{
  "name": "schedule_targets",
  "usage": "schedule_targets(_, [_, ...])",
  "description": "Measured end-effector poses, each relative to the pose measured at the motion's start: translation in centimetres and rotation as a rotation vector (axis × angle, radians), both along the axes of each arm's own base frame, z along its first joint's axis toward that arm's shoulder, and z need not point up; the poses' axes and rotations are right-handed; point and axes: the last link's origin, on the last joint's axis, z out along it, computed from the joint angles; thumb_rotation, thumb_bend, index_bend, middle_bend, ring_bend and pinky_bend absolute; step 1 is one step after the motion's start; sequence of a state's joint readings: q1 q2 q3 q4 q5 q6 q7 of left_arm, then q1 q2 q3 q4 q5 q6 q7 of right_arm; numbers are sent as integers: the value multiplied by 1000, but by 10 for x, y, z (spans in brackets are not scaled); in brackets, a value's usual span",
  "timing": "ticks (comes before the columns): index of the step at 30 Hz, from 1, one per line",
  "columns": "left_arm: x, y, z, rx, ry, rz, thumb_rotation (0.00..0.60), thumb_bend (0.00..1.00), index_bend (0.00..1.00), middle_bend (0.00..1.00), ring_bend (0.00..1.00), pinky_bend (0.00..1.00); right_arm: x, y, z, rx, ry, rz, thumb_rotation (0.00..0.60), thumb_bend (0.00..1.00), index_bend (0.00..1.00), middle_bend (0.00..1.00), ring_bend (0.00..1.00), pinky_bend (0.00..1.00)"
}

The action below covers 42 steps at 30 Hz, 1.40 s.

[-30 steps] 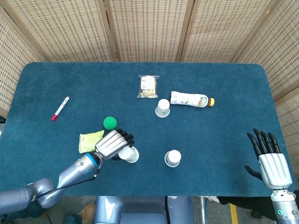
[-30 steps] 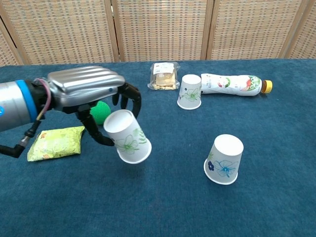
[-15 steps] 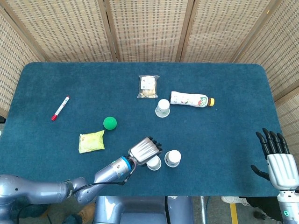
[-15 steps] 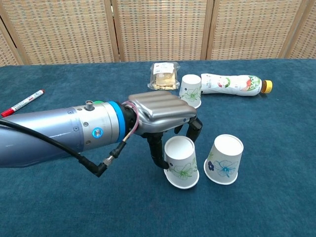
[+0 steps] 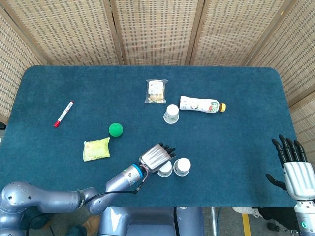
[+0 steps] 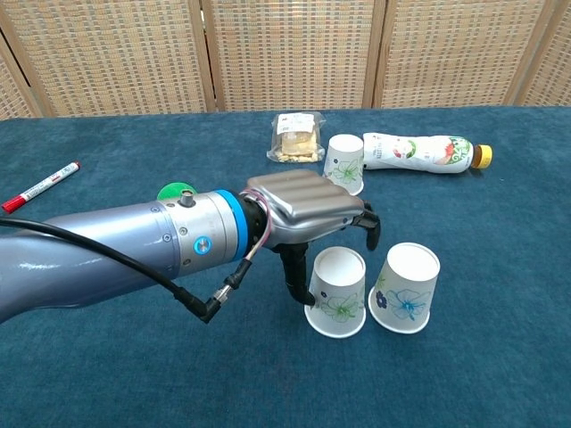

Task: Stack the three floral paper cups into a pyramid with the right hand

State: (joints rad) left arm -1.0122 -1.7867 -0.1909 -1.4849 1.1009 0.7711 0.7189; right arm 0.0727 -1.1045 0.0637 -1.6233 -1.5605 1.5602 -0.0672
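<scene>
- Releasing a white paper cup with a green flower print (image 6: 337, 292), the left hand (image 6: 308, 210) reaches over the blue felt-covered table (image 5: 74, 83); its thumb lies against the cup's left side and its fingers arch over the upturned base.
- That cup stands upside down on the table, just beside a second white paper cup with a blue flower print (image 6: 406, 287), also inverted; in the chest view their rims look nearly touching.
- A third floral paper cup (image 6: 343, 165) stands inverted further back, well apart from the pair, next to a white plastic bottle with a yellow cap (image 6: 424, 152) lying on its side.
- The right hand (image 5: 293, 167) hovers at the table's right edge, fingers spread and holding nothing.
- Elsewhere on the table: a clear packet of biscuits (image 5: 156, 91), a green ball (image 5: 115, 129), a yellow-green snack pouch (image 5: 96, 148) and a red-and-white marker pen (image 5: 63, 113).
</scene>
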Motion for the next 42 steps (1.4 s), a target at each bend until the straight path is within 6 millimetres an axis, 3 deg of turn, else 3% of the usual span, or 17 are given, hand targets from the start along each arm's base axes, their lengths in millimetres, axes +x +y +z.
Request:
schedule_targets(4, [1, -1, 4, 3, -19, -5, 600, 0, 0, 0, 0, 23, 0, 0, -1, 5, 1, -3, 600, 0, 2, 0, 0, 0])
schedule_targets(7, [1, -2, 12, 13, -37, -15, 600, 0, 0, 0, 0, 0, 1, 0, -2, 9, 2, -1, 600, 0, 2, 0, 0, 0])
schedule_targets(13, [-12, 3, 57, 108, -90, 5, 600, 0, 0, 0, 0, 0, 1, 0, -3, 12, 6, -4, 600, 0, 4, 0, 0, 0])
schedule_targets(19, [-61, 8, 129, 312, -134, 141, 600, 0, 0, 0, 0, 0, 1, -1, -7, 22, 24, -6, 600, 0, 11, 0, 0, 0])
schedule_targets(23, [-117, 0, 180, 471, -143, 311, 600, 0, 0, 0, 0, 0, 1, -6, -12, 29, 45, -9, 600, 0, 27, 0, 0, 0])
schedule_targets(27, [-163, -17, 215, 571, -175, 473, 600, 0, 0, 0, 0, 0, 6, -21, -15, 35, 73, 14, 600, 0, 41, 0, 0, 0])
schedule_targets(30, [-191, -33, 232, 600, -233, 569, 600, 0, 0, 0, 0, 0, 24, -45, -19, 67, 83, 76, 600, 0, 66, 0, 0, 0])
schedule_targets(35, [-233, -58, 258, 629, -311, 663, 600, 0, 0, 0, 0, 0, 69, -98, -35, 205, 75, 174, 600, 0, 95, 13, 0, 0])
schedule_targets(38, [-244, -62, 267, 636, -296, 673, 600, 0, 0, 0, 0, 0, 106, -132, -47, 288, 84, 233, 600, 0, 111, 33, 0, 1])
schedule_targets(42, [-244, -60, 269, 629, -295, 661, 600, 0, 0, 0, 0, 0, 157, -173, -63, 346, 71, 284, 600, 0, 121, 70, 0, 44])
